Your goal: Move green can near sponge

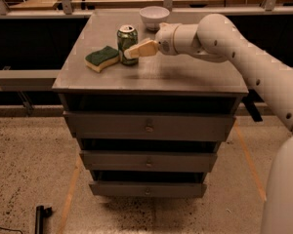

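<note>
The gripper point(130, 53) is hovering at the green can's point(127, 37) four o'clock; it is open. The can is standing at the sponge's point(102, 58) two o'clock on the counter point(185, 77).

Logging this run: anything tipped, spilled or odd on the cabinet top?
Nothing stands out. The green can stands upright beside the sponge, the bowl sits upright behind it, and the gripper is at the can.
</note>
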You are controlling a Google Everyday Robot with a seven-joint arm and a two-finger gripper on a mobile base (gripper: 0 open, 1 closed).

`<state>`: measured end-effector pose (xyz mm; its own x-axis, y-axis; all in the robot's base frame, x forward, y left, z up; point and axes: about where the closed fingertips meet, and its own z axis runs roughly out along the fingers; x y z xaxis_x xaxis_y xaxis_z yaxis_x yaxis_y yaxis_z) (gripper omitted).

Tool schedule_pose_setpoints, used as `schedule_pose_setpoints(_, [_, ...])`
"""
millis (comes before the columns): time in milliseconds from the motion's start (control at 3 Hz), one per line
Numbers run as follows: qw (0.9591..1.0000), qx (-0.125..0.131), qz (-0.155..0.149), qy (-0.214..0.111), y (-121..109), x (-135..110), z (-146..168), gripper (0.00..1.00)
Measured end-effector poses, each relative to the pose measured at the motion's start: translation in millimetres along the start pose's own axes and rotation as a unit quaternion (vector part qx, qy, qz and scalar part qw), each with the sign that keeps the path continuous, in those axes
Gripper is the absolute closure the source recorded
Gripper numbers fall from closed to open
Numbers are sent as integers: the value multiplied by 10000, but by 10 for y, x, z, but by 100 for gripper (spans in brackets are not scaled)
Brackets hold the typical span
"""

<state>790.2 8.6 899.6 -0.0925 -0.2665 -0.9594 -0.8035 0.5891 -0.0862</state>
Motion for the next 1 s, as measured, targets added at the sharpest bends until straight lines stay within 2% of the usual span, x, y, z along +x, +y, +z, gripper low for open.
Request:
schedule_pose_setpoints(333, [9956,914,-178,68,-352,-124,-515,0])
schedule_pose_setpoints(667, [9809,1892,-413,184,-666,-259,-1070,0])
schedule_pose_setpoints(1000, [9729,2261,-447,192,-827,-263,-1300,0])
